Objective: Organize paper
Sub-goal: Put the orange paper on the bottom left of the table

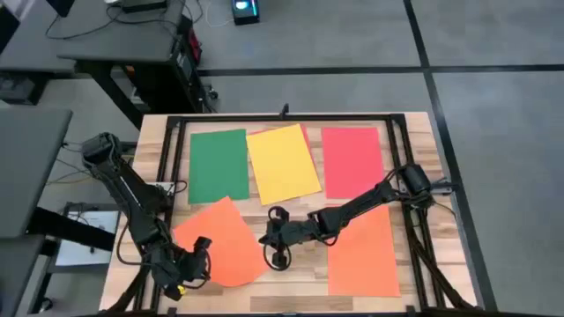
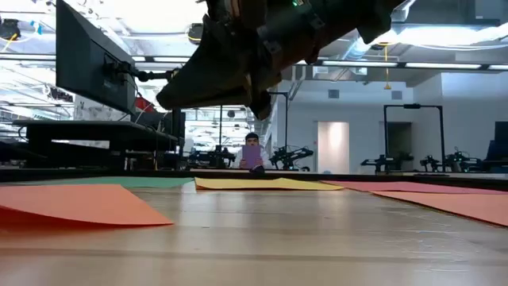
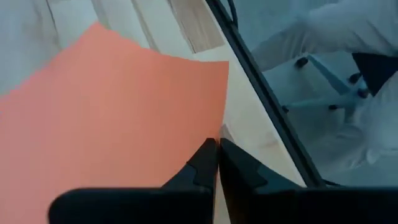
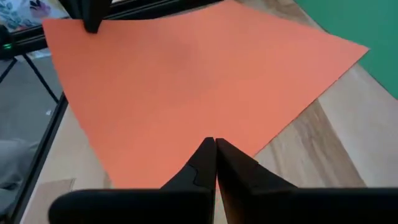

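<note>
Orange paper, tilted, is seen from above at the table's near-left part, with the left gripper at its left edge and the right gripper just off its right edge. A second orange sheet lies near-right; green, yellow and pink-red sheets are ranged behind, a red edge hidden under the yellow. At table level, the tilted sheet's edge is raised slightly, and a dark arm overhead is cut off. From the left wrist, fingers are pressed together at the paper's edge; contact cannot be judged. From the right wrist, fingers are likewise closed over the orange sheet.
</note>
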Motion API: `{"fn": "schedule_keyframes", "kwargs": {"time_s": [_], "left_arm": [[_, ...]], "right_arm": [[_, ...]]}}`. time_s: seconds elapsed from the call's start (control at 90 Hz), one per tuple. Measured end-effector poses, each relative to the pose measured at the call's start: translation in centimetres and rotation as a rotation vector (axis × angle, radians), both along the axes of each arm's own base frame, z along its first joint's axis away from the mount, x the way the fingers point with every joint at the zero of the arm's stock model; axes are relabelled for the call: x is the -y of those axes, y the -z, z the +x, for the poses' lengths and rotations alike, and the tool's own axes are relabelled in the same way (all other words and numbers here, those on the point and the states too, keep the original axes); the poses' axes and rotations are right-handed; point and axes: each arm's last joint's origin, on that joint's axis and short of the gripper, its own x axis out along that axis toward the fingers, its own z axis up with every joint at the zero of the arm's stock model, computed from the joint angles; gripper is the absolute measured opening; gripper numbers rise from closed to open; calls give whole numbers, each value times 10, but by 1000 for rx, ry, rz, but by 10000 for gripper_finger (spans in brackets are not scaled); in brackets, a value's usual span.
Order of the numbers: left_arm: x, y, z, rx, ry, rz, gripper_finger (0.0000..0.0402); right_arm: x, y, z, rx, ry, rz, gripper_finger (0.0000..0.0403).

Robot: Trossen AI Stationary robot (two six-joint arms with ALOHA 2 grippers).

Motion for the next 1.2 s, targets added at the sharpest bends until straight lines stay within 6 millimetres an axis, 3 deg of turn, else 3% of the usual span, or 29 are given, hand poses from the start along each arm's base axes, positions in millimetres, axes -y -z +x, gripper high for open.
{"fn": "schedule_keyframes", "kwargs": {"time_s": [0.311,0.567,0.744,0.956,1.2], "left_arm": [[-1,2,-1,-57,-34,-30,6],[-1,4,-5,-153,-85,-90,76],[-1,4,-6,-210,-191,-161,113],[-9,3,2,-82,-496,-204,100],[-40,25,33,-136,-648,7,89]], "right_arm": [[7,1,2,-5,0,-27,0],[15,1,4,-8,4,-53,0],[5,1,1,-7,-20,-54,0],[-12,1,-5,-9,-47,-28,0],[-20,1,-8,-17,-43,11,0]]}}
